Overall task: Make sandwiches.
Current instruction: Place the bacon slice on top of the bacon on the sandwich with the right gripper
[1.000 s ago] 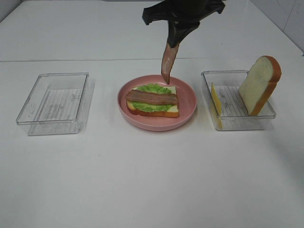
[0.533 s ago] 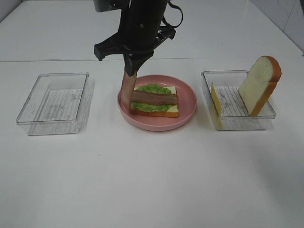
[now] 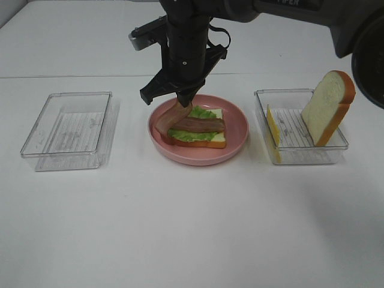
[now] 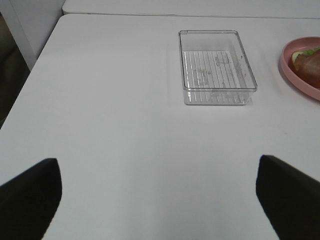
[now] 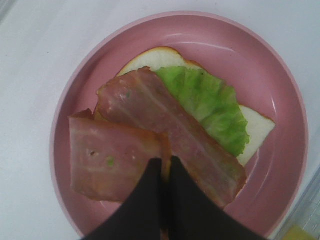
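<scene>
Bacon strip (image 5: 112, 160) in right tool (image 5: 163, 167), bread slice (image 5: 150, 57) mostly under lettuce (image 5: 210, 105).

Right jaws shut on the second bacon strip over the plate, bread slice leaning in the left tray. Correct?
No. The exterior high view shows the bread slice leaning in the right tray. The bacon strip part is correct.

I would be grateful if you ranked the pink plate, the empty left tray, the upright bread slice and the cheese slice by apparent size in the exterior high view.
1. The pink plate and the empty tray look about alike, too close to rank.
2. The upright bread slice.
3. The cheese slice, standing edge-on, so only a thin strip shows.
</scene>
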Robot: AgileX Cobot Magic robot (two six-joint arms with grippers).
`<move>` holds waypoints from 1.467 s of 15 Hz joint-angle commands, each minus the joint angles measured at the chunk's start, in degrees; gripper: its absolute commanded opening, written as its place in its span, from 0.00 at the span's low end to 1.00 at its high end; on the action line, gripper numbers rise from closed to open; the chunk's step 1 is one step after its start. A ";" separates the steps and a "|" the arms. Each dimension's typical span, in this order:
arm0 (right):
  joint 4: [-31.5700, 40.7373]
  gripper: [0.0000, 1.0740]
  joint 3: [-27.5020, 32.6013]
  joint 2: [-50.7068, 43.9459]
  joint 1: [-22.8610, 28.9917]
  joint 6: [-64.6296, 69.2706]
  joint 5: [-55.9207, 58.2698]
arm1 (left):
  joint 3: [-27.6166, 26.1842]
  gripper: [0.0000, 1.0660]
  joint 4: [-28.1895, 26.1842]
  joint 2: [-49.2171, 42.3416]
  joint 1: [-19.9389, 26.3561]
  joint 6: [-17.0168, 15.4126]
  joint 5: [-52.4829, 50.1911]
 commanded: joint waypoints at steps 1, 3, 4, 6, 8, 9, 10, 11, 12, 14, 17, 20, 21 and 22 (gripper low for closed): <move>-3.61 0.00 -0.17 1.26 -0.23 -0.34 -0.74 | 0.06 0.94 -0.46 -0.92 0.06 0.17 -0.23; -6.82 0.00 -0.17 1.49 -0.23 -0.29 -0.97 | 0.06 0.94 -0.46 -0.92 0.06 0.17 -0.23; -9.80 0.00 -0.17 1.49 -0.23 -0.29 -1.78 | 0.06 0.94 -0.46 -0.92 0.06 0.17 -0.23; -10.49 0.00 -0.17 1.49 -0.23 -0.11 -2.18 | 0.06 0.94 -0.46 -0.92 0.06 0.17 -0.23; -10.49 0.00 -0.17 1.49 -0.23 -0.29 -2.52 | 0.06 0.94 -0.46 -0.92 0.06 0.17 -0.23; -10.43 0.00 -0.17 1.49 -0.23 -0.34 -2.75 | 0.06 0.94 -0.46 -0.92 0.06 0.17 -0.23; -10.43 0.00 -0.17 1.49 -0.23 -0.34 -2.75 | 0.06 0.94 -0.46 -0.92 0.06 0.17 -0.23; -10.43 0.00 -0.17 1.49 -0.23 -0.34 -2.75 | 0.06 0.94 -0.46 -0.92 0.06 0.17 -0.23; -10.43 0.00 -0.17 1.49 -0.23 -0.34 -2.75 | 0.06 0.94 -0.46 -0.92 0.06 0.17 -0.23; -10.89 0.21 -0.17 1.49 -0.23 -0.34 -2.86 | 0.06 0.94 -0.46 -0.92 0.06 0.17 -0.23; -12.66 0.78 -0.17 1.49 -0.23 -0.34 -3.09 | 0.06 0.94 -0.46 -0.92 0.06 0.17 -0.23; -13.46 0.91 -0.17 1.49 -0.23 -0.34 -2.75 | 0.06 0.94 -0.46 -0.92 0.06 0.17 -0.23; -13.35 0.91 -0.17 1.49 -0.23 -0.29 -1.83 | 0.06 0.94 -0.46 -0.92 0.06 0.17 -0.23; -13.06 0.91 -0.17 1.26 -0.23 -0.23 -0.46 | 0.06 0.94 -0.46 -0.92 0.06 0.17 -0.23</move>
